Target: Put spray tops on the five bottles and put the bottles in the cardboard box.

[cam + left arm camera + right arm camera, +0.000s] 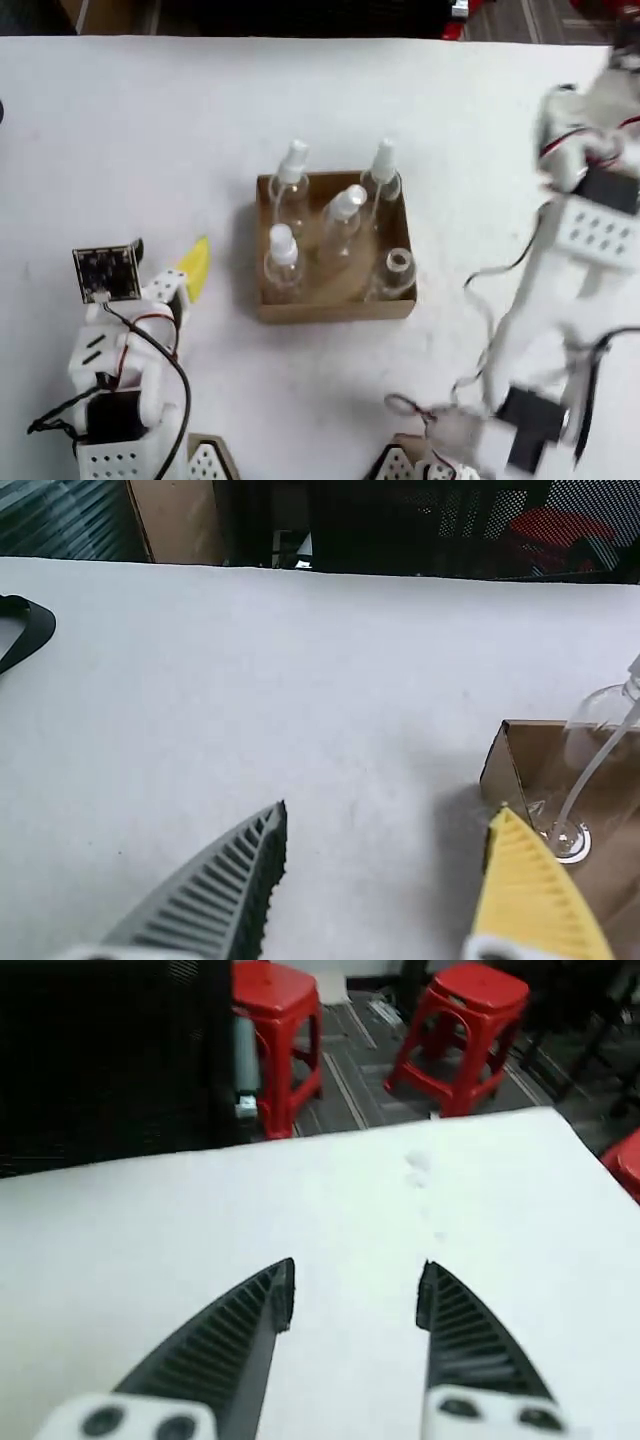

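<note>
The cardboard box [335, 308] sits mid-table with five clear bottles standing in it. White spray tops are on the back-left bottle [291, 180], the back-right bottle [382, 175], the tilted middle bottle [344, 215] and the front-left bottle [282, 258]. The front-right bottle [397, 270] shows a bare neck. My left gripper [390, 815] is open and holds nothing. It is low over the table just left of the box [510, 765], its yellow finger [196, 264] nearest the box. My right gripper [355, 1280] is open with nothing in it, over bare table at the far right.
A black object [20, 630] lies near the table's left edge. The right arm [585, 220] and its cables [480, 380] occupy the right side. Red stools [460, 1030] stand on the floor beyond the table.
</note>
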{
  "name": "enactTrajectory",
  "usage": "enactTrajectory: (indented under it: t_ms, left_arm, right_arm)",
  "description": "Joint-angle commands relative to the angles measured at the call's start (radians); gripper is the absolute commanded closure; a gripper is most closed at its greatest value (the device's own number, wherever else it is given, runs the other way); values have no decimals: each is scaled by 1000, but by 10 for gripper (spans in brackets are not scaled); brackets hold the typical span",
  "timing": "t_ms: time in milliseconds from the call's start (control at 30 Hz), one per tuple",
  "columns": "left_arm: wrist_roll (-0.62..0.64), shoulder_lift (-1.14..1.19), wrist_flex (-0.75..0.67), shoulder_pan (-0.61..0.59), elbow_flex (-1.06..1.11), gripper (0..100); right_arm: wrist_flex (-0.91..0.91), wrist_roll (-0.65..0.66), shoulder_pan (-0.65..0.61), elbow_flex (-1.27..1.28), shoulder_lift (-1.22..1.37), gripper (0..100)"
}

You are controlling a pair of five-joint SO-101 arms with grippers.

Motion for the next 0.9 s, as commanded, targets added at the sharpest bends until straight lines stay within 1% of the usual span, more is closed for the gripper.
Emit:
enactTrajectory:
  t_ms: [0,167,333,500,567,667,733,867]
  left_arm:
    - [-9,-8,-31,-13,3,710]
    - [-9,-8,-38,-12,12,710]
    - [-9,-8,-38,-12,12,710]
    - [-9,-8,-38,-12,12,710]
    - [-9,-8,-38,-12,12,710]
    - [-9,-8,-38,-12,12,710]
    - [-9,-8,-38,-12,12,710]
    - [-9,-8,-37,-12,12,710]
  right_arm:
    - [54,-12,130,-264,297,826]
    - [38,-12,222,-549,677,826]
    - [38,-12,291,-918,1055,826]
    - [117,-3,326,-1295,1359,826]
    - [145,46,318,-1419,1465,826]
    - [151,97,297,-1554,1587,826]
    - [148,101,294,-1626,1649,826]
    - [139,106,280,-1629,1684,826]
